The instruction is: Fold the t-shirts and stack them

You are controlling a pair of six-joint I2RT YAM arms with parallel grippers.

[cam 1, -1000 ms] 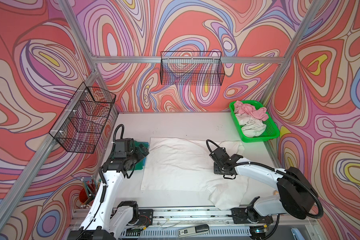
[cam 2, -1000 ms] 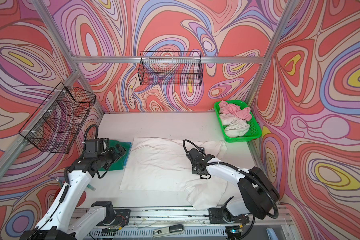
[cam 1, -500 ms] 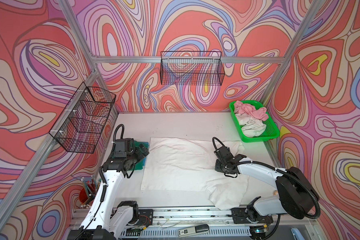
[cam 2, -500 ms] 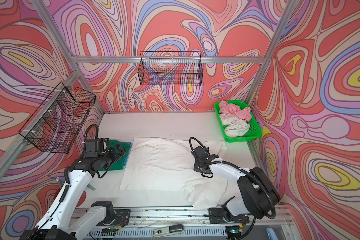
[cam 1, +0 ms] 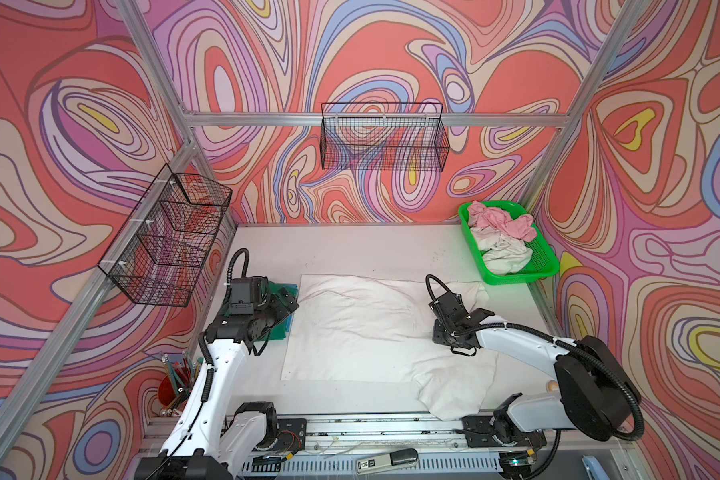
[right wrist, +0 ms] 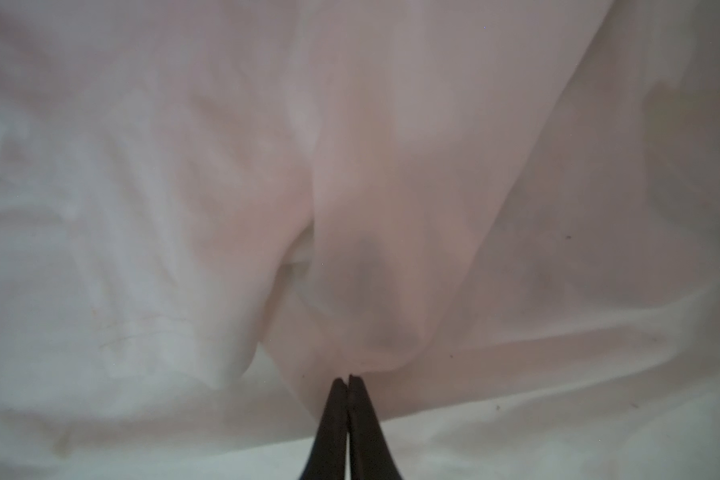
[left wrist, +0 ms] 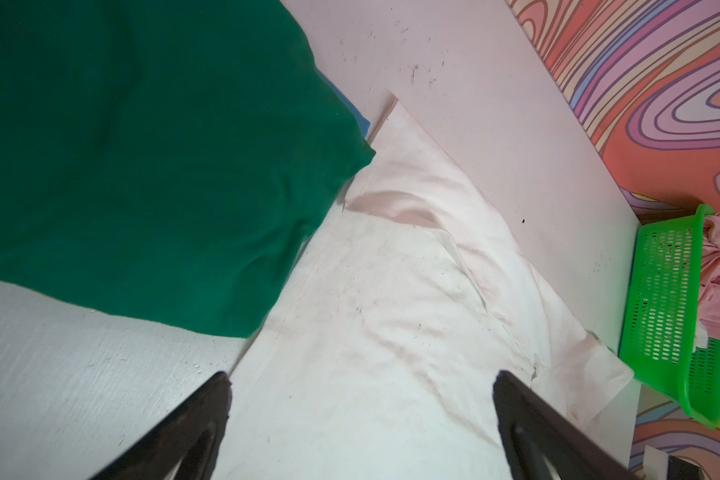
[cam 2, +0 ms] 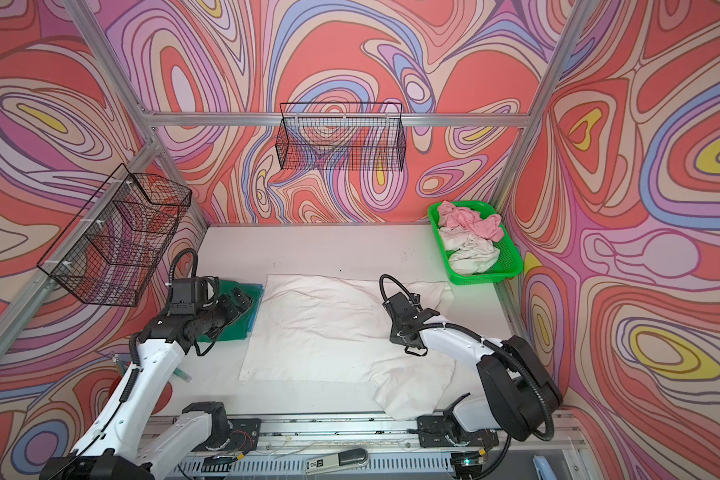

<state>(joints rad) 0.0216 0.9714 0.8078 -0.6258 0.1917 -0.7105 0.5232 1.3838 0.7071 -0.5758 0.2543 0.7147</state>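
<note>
A: How far along?
B: Early, I'd say. The green shirt (left wrist: 142, 166) lies folded at the left of the surface (cam 1: 350, 249). The white shirt (cam 1: 350, 328) is spread out mid-surface.
A: Grippers?
B: The right gripper (right wrist: 347, 380) has its fingers pressed together, pinching a white fold. The left gripper (left wrist: 362, 376) has its fingers spread and empty. The pink shirt (cam 1: 499, 218) and off-white shirt (cam 1: 503, 253) lie crumpled in the basket (cam 1: 516, 277).
</note>
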